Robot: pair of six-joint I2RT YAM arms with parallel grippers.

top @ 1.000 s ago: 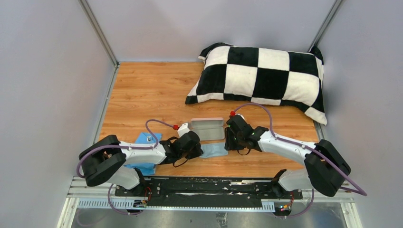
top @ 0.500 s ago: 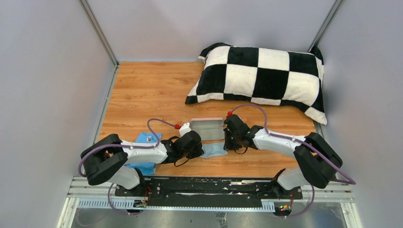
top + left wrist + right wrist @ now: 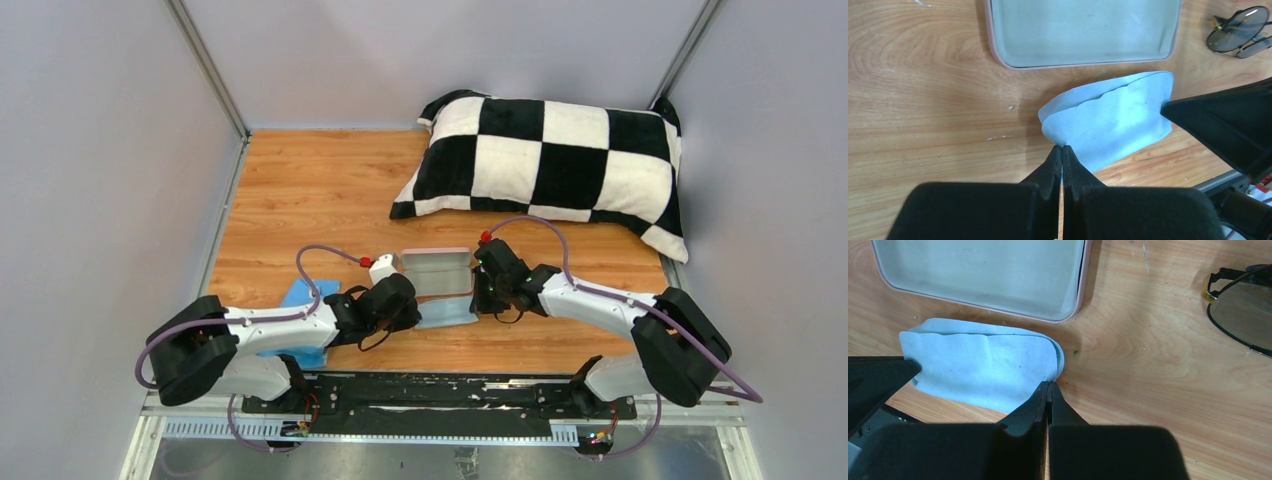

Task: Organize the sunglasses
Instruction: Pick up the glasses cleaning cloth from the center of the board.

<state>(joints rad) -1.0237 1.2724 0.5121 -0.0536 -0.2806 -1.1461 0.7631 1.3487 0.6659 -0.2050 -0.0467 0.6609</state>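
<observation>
The sunglasses [image 3: 1240,32] lie on the wooden table to the right of the open pink case [image 3: 1083,30]. They also show at the right edge of the right wrist view [image 3: 1243,310] and are hidden under my right arm in the top view. A light-blue cloth [image 3: 447,313] lies folded over just in front of the case [image 3: 436,272]. My left gripper [image 3: 1062,148] is shut on the cloth's left end [image 3: 1108,125]. My right gripper [image 3: 1049,384] is shut on the cloth's right end [image 3: 983,367]. The grey-lined case [image 3: 978,272] holds nothing.
A black-and-white checkered pillow [image 3: 550,165] lies at the back right. A second blue cloth [image 3: 298,298] lies under my left arm near the front left. Grey walls enclose the wooden table [image 3: 310,200].
Both grippers have shifted slightly toward the case with the cloth pinched between them, and the cloth now lies folded closer to the case's front edge. The left arm has risen slightly.
</observation>
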